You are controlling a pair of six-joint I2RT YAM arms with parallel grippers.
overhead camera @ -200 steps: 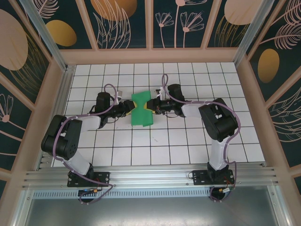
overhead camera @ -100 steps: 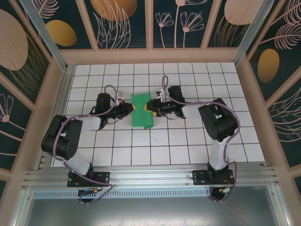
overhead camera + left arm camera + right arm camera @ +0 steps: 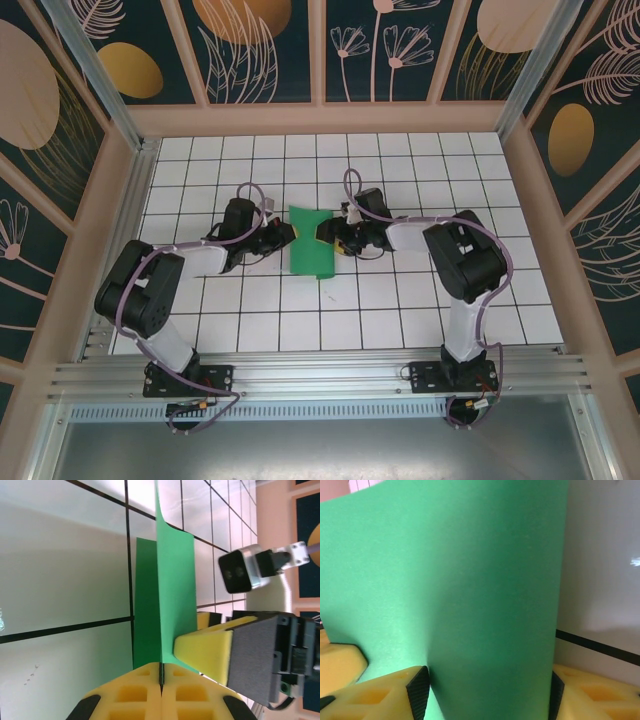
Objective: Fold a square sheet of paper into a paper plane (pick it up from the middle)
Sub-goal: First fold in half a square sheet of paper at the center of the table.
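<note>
Left end effector [image 3: 161, 674] clenched on square sheet of paper [image 3: 172, 590]; right end effector [image 3: 329, 232] released, half-hidden.

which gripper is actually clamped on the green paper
The left gripper: its yellow pads are pressed shut on the edge of the green paper. The right gripper has its pads apart, the sheet between them.

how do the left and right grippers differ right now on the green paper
The left gripper is shut, its pads pinching the green paper at its edge; the right gripper stands open, fingers apart with the sheet between them. The left reaches in from the left of the sheet, the right from the opposite side. Both have yellow fingers.
</note>
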